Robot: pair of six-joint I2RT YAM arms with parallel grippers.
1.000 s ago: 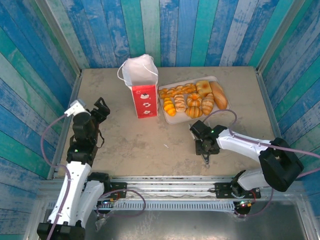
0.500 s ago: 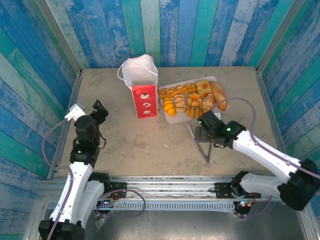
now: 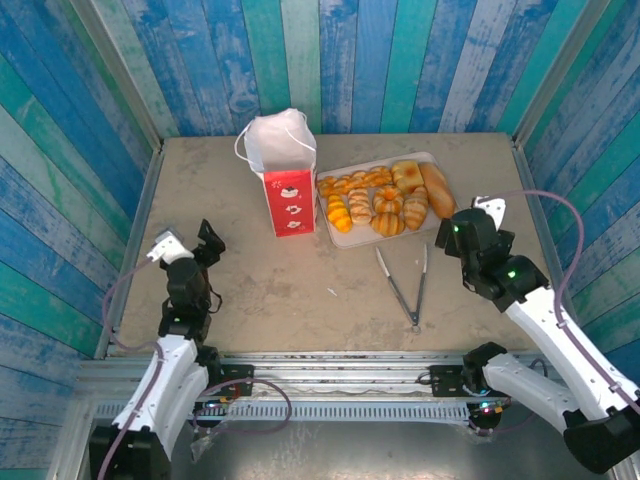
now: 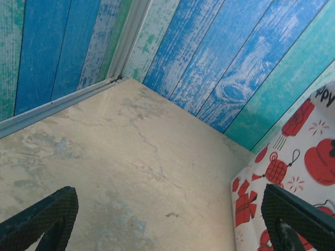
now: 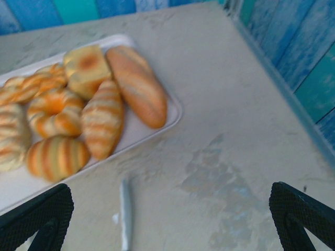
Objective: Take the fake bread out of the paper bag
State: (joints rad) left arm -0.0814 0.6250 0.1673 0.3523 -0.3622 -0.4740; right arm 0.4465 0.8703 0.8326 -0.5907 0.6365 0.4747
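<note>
Well, both our pincers were wide open and held nothing. The left gripper point(image 4: 170, 209) was near the paper bag point(image 3: 288, 190), and the right gripper point(image 5: 170, 206) was by the white tray point(image 5: 15, 188). The fake bread point(image 3: 385, 200) lay on that tray, just beside the bag. We could not see inside the bag. It looked tall and light, so a bump might tip it. The tongs point(image 3: 405, 285) could get knocked too.

Fake bread point(image 5: 137, 86) on white tray point(image 5: 142, 134) — tongs point(image 5: 125, 212) beside
</note>
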